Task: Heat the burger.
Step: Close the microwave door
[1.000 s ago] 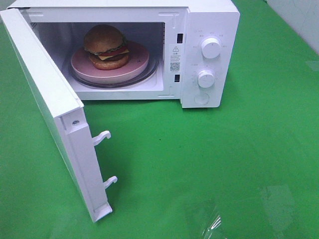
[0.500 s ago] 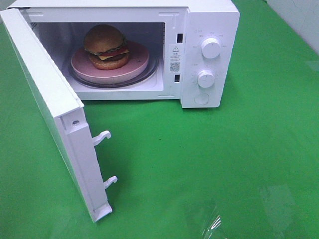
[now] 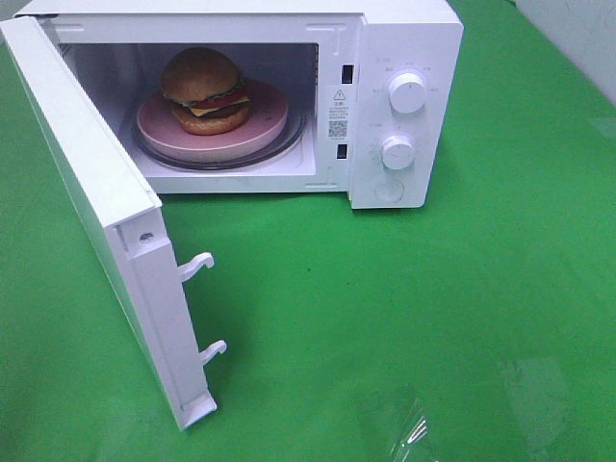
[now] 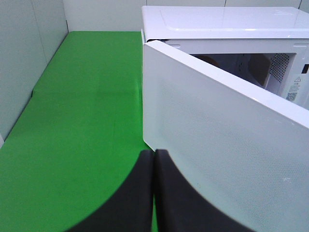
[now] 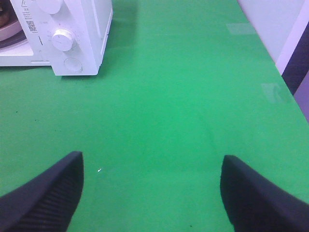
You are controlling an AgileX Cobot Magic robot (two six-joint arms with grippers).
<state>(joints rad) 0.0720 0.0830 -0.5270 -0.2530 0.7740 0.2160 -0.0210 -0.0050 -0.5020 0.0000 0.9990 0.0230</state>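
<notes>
— Since the burger point(image 3: 202, 91) sits on its plate point(image 3: 269, 117) inside the microwave point(image 3: 414, 38), what now?
— Shut the door point(image 4: 217, 145): press the closed, empty left fingers point(image 4: 135, 193) flat near its free edge; right fingers point(image 5: 48, 188) gape empty.

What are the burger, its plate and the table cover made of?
Burger: likely a plastic model; the bun shines evenly. Pink plate: smooth, matte, ceramic or plastic, cannot tell. Table cover: green fabric-like sheet, mostly matte, faintly creased.
</notes>
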